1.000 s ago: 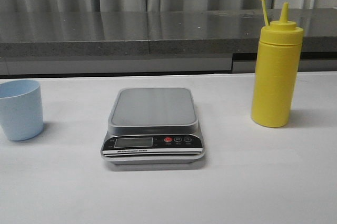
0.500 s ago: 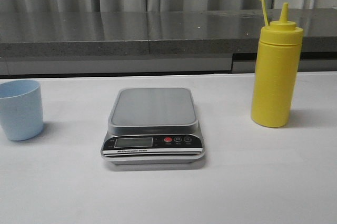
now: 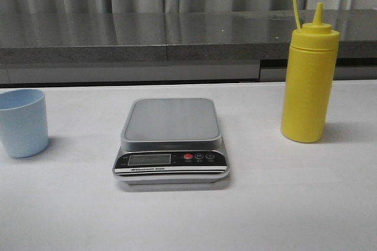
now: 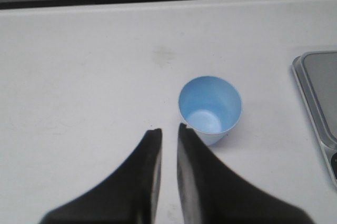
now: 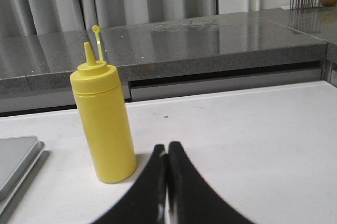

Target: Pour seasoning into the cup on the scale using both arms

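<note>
Front view gives you the whole layout: at the far left of the white table [image 3: 283, 215] stands the cup [image 3: 23, 122], upright and cut slightly by the frame edge. Move right and you reach the scale [image 3: 171, 139] in the middle, its platform bare, its black panel and red button facing you. Further right the bottle [image 3: 308, 80] stands upright, well apart from the scale, nozzle uncovered and its tethered cap sticking up beside it. A grey counter [image 3: 177, 36] runs behind the table.

From the left wrist you look down into the cup [image 4: 210, 109], whose inside shows only its pale floor; it sits just beyond the left gripper [image 4: 168, 132], off to one side of the tips. Those fingers are nearly together, a narrow slit between them, gripping nothing. The scale's corner [image 4: 318, 98] shows at the edge.

From the right wrist, the right gripper [image 5: 167, 153] has its fingers pressed together, also holding nothing, with the bottle [image 5: 104, 124] near the tips and apart from them.
</note>
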`<action>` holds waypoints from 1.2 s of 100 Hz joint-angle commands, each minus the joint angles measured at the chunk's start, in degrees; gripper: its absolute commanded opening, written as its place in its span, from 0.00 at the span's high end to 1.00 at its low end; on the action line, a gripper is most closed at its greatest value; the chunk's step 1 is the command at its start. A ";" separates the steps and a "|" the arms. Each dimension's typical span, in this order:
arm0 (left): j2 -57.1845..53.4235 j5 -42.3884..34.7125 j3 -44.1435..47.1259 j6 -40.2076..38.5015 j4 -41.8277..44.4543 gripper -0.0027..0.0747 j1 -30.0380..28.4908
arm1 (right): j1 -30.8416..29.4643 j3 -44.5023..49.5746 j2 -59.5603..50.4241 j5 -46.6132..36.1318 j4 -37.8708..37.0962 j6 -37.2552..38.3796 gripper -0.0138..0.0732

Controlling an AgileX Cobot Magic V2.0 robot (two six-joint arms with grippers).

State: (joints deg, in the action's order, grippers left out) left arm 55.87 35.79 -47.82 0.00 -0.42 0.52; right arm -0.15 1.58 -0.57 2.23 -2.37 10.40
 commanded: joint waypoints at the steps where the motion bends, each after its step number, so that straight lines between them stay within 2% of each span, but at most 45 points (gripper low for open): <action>1: 4.29 -2.42 -4.39 -0.62 0.05 0.61 0.00 | -0.49 -1.00 -1.37 -4.03 -0.17 -0.56 0.92; 6: 6.51 -2.66 -5.38 -0.62 0.05 0.44 0.00 | -0.49 -1.00 -1.37 -4.03 -0.17 -0.56 0.92; 11: 8.56 -3.05 -6.16 -0.62 -0.07 0.32 0.00 | -0.49 -1.00 -1.37 -4.03 -0.17 -0.56 0.92; 18: 11.23 -3.15 -7.15 -0.62 -0.07 0.24 0.00 | -0.49 -1.00 -1.37 -4.03 -0.17 -0.56 0.92; 37: 18.49 -2.92 -10.22 -0.62 -0.50 0.24 0.00 | -0.49 -1.00 -1.37 -4.03 -0.17 -0.56 0.92; 68: 32.83 7.04 -19.46 -0.62 -1.13 0.24 0.00 | -0.49 -1.00 -1.37 -4.03 -0.17 -0.56 0.92; 94: 41.78 8.19 -25.35 -0.62 -1.27 0.24 0.00 | -0.49 -1.00 -1.37 -4.03 -0.17 -0.56 0.92; 120: 46.12 7.98 -26.61 -0.62 -1.27 0.26 0.00 | -0.49 -1.00 -1.37 -4.03 -0.17 -0.56 0.92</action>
State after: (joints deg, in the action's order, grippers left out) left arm 103.61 45.11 -72.58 0.00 -1.03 0.52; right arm -0.15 1.58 -0.57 2.23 -2.37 10.40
